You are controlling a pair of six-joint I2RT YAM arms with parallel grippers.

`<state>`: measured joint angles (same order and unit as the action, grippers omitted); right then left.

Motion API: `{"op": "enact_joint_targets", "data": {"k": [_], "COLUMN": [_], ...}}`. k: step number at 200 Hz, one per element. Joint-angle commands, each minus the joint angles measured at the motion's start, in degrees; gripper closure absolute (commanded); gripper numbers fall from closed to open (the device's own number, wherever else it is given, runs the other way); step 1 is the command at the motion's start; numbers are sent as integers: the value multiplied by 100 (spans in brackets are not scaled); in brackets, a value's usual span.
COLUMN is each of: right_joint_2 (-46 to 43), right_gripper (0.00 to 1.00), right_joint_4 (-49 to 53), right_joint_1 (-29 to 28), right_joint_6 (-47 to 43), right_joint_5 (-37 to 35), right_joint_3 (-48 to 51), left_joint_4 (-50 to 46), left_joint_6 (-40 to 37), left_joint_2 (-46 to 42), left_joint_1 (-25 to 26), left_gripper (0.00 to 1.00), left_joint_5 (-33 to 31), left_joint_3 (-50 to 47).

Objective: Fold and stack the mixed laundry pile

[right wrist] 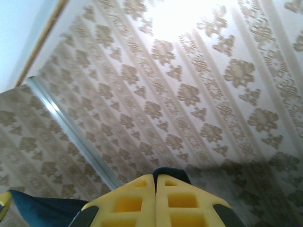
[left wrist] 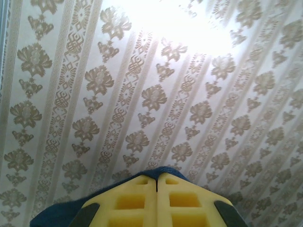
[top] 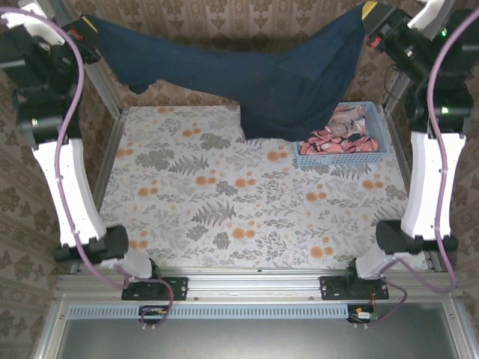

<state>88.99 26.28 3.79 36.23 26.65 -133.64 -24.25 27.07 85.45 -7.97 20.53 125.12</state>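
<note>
**The shirt is up in the air, ready to be laid flat**

The dark navy T-shirt (top: 284,90) hangs like a hammock across the far side of the table. One end is pinched by the left gripper (top: 90,27) at the top left. The other end is pinched by the right gripper (top: 370,15) at the top right. Both grippers are clamped tight on the cloth. In each wrist view the yellow pads (left wrist: 128,201) press together, and blue cloth pokes out around them.

The middle of the shirt sags low and bunches up toward the right. It hangs in front of the left part of the light blue basket (top: 340,157). I cannot tell if the lowest bit touches the table.

The pink patterned garment (top: 346,131) lies crumpled in that basket, so it is not folded yet. The flowery table cover (top: 224,194) is bare in the middle and near the arms.

I think the step now is spreading out the shirt, the first of the two pieces. Nothing is folded or stacked, so the job looks just begun.

Next, the arms probably need to bring the shirt down toward the near side and lay it flat on the open part of the table. They should move together and stay wide apart, so the cloth stays stretched and does not wrinkle. The saggy part could catch on the basket, so it needs to be lifted clear.
</note>
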Motion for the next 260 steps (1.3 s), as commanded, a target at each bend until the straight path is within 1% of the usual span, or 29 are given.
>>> {"op": "enact_joint_targets", "data": {"k": [1, 12, 24, 37, 46, 63, 80, 96, 125, 147, 177, 196, 200, 211, 227, 247, 258, 260], "right_joint_2": [-441, -660, -805, -883, -1171, -1513, -1754, -1748, -1707, -1903, -2085, -2227, -2268, -2407, -2517, -2422, -2302, -2275], "right_gripper": [100, 100, 100, 100, 100, 100, 100, 100, 100, 100, 100, 100, 100, 100, 100, 100, 100, 100], "right_joint_4": [-538, -469, -298, -173, -146, -229, -290, -253, -196, -6, 326, 413, 568, 604, 597, 534, 466, 312], "right_joint_1": [-20, -19, -19, -19, -19, -21, -19, -19, -23, -19, -19, -19, -19, -24, -19, -19, -19, -19], "right_joint_6": [-129, -180, -235, -263, -263, -291, -311, -297, -205, -398, -502, -492, -500, -507, -460, -342, -210, -168], "right_joint_5": [143, 106, 157, 219, 235, 204, 11, 2, 310, 177, 123, 150, 120, 40, -18, 1, 59, 88], "right_joint_3": [801, 974, 999, 1031, 1095, 1336, 1533, 1495, 1188, 895, 325, 113, 96, 117, 155, 293, 544, 614], "left_joint_4": [885, 966, 974, 935, 908, 911, 892, 854, 826, 910, 897, 891, 873, 850, 740, 582, 595, 594], "left_joint_6": [125, 152, 255, 345, 385, 380, 352, 358, 397, 406, 380, 519, 547, 606, 550, 467, 483, 490], "left_joint_2": [-592, -871, -1029, -1111, -1174, -1337, -1426, -1411, -1412, -1536, -1869, -2080, -2120, -2233, -2372, -2393, -2334, -2310], "left_joint_1": [-29, -54, -78, -89, -89, -87, -84, -87, -82, -89, -85, -86, -85, -84, -88, -88, -83, -87], "left_gripper": [100, 100, 100, 100, 100, 100, 100, 100, 100, 100, 100, 100, 100, 100, 100, 100, 100, 100], "left_joint_5": [-185, -277, -128, 89, 166, 171, 110, 173, 331, 636, 642, 743, 770, 811, 655, 461, 440, 438], "left_joint_3": [-1201, -1578, -1795, -1840, -1838, -1825, -1710, -1534, -1365, -1197, -944, -847, -828, -813, -831, -907, -1065, -1099]}}
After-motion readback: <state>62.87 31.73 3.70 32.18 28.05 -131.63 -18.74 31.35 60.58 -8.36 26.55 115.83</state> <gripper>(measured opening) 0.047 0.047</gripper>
